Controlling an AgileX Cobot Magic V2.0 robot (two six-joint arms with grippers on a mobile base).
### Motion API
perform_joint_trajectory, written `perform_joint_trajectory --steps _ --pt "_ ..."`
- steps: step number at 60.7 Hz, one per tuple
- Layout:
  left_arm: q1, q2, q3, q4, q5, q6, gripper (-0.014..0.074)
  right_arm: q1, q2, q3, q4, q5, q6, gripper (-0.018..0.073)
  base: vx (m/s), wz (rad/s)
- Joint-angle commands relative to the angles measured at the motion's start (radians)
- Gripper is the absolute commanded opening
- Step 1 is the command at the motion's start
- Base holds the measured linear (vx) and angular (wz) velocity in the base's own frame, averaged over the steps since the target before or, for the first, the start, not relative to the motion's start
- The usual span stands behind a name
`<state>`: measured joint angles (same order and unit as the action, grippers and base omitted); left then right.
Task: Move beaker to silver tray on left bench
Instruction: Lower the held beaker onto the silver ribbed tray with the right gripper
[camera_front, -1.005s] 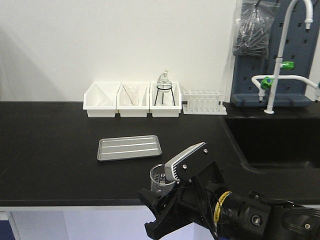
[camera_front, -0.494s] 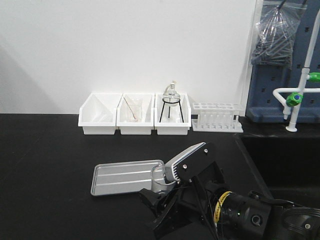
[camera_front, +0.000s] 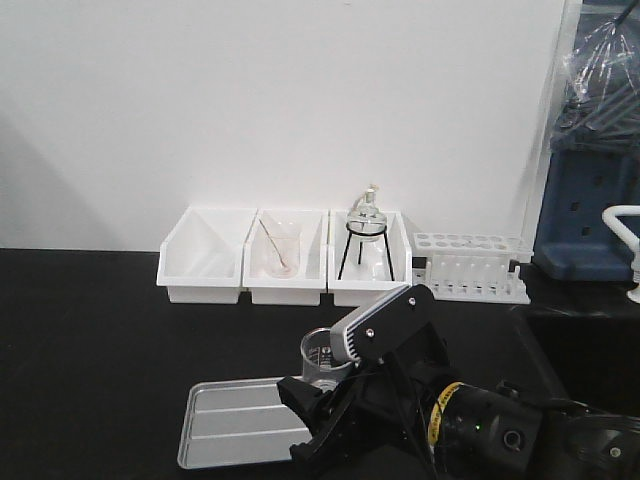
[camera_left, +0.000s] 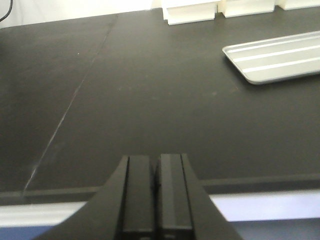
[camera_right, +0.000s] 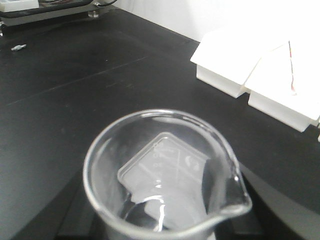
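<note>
- Front view: the right gripper holds the beaker between its jaws, upright and lifted clear of the bench.
- The tray lies flat on the near part of the bench. The beaker hangs by its far right corner, and whether it is fully over the tray cannot be told from this view.
- Right wrist view: looking down into the beaker, the tray's pale corner shows through the glass bottom, so the beaker is probably above that corner.
- Left wrist view: the left gripper has its jaws pressed together and empty, low at the near bench edge, well apart from the tray, which lies to its right.
- White bins stand against the far wall, clear of the work.
- Risks, as judged:
  - setting the base on the raised rim would leave the beaker tilted and likely to topple;
  - letting go while the beaker is high would knock glass on metal;
  - smooth glass may slip in the jaws;
  - a sideways push could slide the light tray.
</note>
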<state>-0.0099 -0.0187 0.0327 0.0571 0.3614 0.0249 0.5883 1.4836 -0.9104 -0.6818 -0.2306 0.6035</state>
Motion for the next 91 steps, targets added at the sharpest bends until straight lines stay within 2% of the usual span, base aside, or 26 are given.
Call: perform_joint_trajectory --steps 1,70,81,91 --pt "-0.005 -0.008 0.02 -0.003 -0.074 -0.002 0.0001 -0.001 -0.037 -0.03 0.012 -0.068 -0.003 0.0031 0.25 0.04" --pt "-0.005 -0.008 0.02 -0.003 -0.074 -0.002 0.0001 -0.001 -0.032 -0.03 0.012 -0.083 -0.004 0.0031 0.1 -0.02" --pt "-0.005 -0.008 0.02 -0.003 -0.074 -0.002 0.0001 -0.002 0.081 -0.071 0.015 -0.147 -0.063 0.0031 0.0 0.0" --pt "-0.005 -0.008 0.02 -0.003 -0.074 -0.002 0.0001 -0.002 0.242 -0.177 0.015 -0.212 -0.067 0.0031 0.0 0.0"
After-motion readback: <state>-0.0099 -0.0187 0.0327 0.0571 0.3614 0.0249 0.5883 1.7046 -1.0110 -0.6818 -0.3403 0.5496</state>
